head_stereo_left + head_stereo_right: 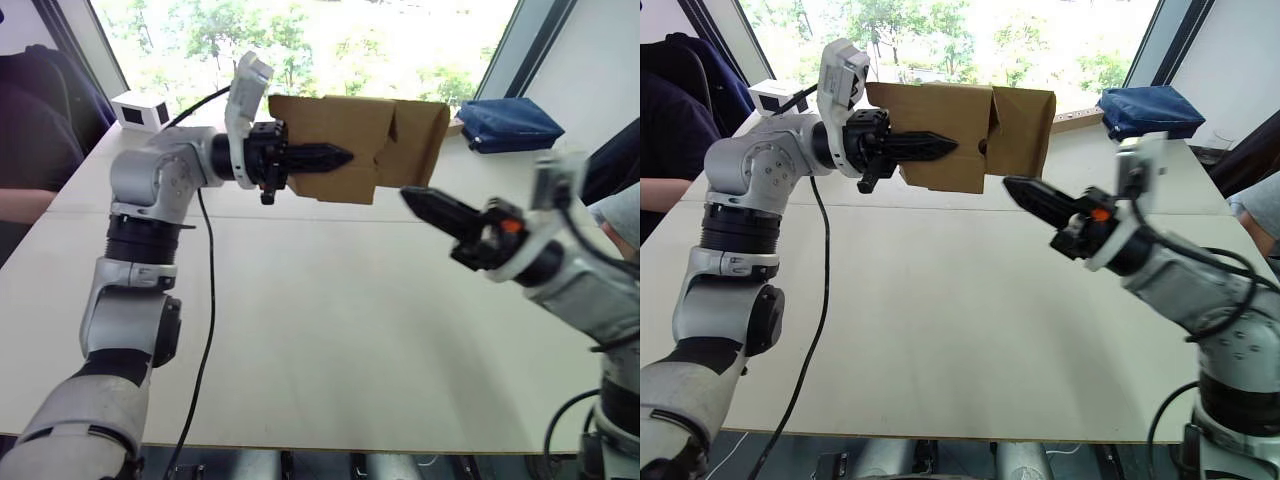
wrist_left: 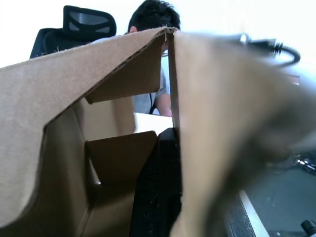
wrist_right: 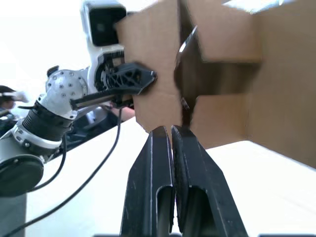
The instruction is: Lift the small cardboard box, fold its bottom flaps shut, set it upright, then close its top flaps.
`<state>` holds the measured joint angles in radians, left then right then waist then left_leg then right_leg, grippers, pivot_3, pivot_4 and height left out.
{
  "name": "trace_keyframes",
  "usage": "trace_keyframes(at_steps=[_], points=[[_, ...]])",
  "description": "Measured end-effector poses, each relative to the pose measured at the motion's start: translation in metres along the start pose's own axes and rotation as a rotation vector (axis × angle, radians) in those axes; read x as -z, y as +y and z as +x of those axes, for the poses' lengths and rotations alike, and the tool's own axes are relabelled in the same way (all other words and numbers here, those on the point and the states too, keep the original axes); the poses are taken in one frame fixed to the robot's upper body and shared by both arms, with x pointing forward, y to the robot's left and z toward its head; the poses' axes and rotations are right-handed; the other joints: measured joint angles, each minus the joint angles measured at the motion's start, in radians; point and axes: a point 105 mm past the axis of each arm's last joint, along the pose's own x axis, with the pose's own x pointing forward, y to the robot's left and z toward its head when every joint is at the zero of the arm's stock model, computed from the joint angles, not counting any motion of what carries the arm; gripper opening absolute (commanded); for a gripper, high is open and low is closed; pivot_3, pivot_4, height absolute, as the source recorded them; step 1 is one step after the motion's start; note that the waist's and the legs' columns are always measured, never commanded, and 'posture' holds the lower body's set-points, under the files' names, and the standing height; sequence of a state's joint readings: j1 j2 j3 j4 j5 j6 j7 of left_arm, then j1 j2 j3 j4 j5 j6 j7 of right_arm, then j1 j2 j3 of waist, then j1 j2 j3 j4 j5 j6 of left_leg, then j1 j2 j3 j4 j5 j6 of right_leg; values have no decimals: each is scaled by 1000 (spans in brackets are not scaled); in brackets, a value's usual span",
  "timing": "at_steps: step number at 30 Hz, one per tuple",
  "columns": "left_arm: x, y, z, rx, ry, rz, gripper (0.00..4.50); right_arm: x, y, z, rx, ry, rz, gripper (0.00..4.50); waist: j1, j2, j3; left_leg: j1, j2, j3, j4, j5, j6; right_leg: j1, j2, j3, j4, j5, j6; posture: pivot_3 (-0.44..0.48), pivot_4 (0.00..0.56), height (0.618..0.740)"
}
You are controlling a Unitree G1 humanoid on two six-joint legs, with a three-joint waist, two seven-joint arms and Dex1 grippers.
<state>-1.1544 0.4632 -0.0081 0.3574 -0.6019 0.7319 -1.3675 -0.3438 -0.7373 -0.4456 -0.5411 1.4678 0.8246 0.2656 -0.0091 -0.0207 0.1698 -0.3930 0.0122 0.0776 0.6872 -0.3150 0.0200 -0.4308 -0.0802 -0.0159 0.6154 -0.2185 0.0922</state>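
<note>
Bottom flaps (image 1: 1025,130) unfolded, small cardboard box (image 1: 345,145) aloft over the desk's (image 1: 330,330) far edge.
Left gripper (image 1: 318,157) clamping one wall; right gripper (image 1: 1025,196), fingers pressed together, best nudging flaps inward gently.

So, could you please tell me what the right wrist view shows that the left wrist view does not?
The right wrist view shows the right end effector, shut and just short of the small cardboard box, plus the left end effector clamped on the box wall. The left wrist view instead looks inside the box and shows a person behind it. Both share the box and the left end effector.
</note>
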Motion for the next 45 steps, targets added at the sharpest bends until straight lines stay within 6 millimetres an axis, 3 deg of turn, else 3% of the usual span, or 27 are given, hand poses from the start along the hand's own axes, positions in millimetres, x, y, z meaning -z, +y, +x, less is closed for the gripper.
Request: trace_keyframes(at_steps=[4, 7, 10, 15, 21, 25, 28, 34, 40, 43, 45], points=[[-1, -1, -1, 9, -6, -5, 0, -22, -33, -15, 139, -156, 45, 119, -3, 0, 0, 1, 0, 1, 0, 0, 0, 0, 1, 1, 0, 0, 0, 0, 150, 740], [-1, -3, 1, 23, -12, -14, 0, -23, -59, -18, 246, -222, 59, 119, -4, 1, 0, 1, 0, 1, 0, 0, 0, 0, 1, 1, 1, 0, 0, 0, 150, 740], [-3, -6, 3, 38, -13, -15, 0, -12, -79, -12, 320, -216, 60, 119, -4, 1, 0, 1, 0, 1, 0, 0, 0, 0, 1, 1, 1, 0, 0, 0, 150, 740], [-6, -12, 7, 59, -15, -8, 0, 14, -91, 2, 333, -148, 86, 119, -3, 1, 0, 0, 0, 1, 0, 0, 0, -1, 1, 1, 1, 0, 0, 0, 150, 740], [-7, -13, 8, 56, -18, -15, 0, 14, -76, 26, 210, -167, 102, 119, -3, 1, 0, 0, 0, 0, 0, 0, 0, -1, 1, 1, 1, 0, 0, 0, 150, 740], [-6, -9, 7, 43, -25, -28, 0, 19, -43, 42, 27, -219, 237, 119, -4, 1, 0, 0, 0, 0, 0, 0, 0, -1, 1, 1, 1, 0, 0, 0, 150, 740], [-4, -6, 5, 30, -34, -36, 0, 17, -18, 43, -83, -250, 296, 119, -2, 1, 0, 0, 0, 0, 0, 0, 0, 0, 1, 1, 1, 0, 1, 0, 150, 740], [-8, -4, 5, 19, -57, -27, 0, 19, -3, 48, -132, -270, 353, 119, -4, 1, 0, 0, 0, 0, 0, 0, 0, -1, 1, 1, 1, 1, 1, 0, 150, 740], [-9, -4, 5, 19, -59, -26, 0, 22, -1, 52, -134, -293, 377, 119, -4, 1, 0, 0, 0, 1, 0, 0, 0, -1, 1, 1, 1, 1, 1, 0, 150, 740], [-9, -4, 5, 19, -59, -26, 0, 22, -2, 53, -128, -293, 373, 775, -3, 1, 0, 0, 0, 0, 0, 0, 0, -1, 1, 1, 1, 1, 1, 0, 150, 740], [-9, -4, 5, 19, -60, -26, 0, 23, -3, 53, -124, -293, 374, 1544, -4, 1, 0, 0, 0, 1, 0, 0, 0, -1, 1, 1, 1, 1, 1, 0, 150, 740]])
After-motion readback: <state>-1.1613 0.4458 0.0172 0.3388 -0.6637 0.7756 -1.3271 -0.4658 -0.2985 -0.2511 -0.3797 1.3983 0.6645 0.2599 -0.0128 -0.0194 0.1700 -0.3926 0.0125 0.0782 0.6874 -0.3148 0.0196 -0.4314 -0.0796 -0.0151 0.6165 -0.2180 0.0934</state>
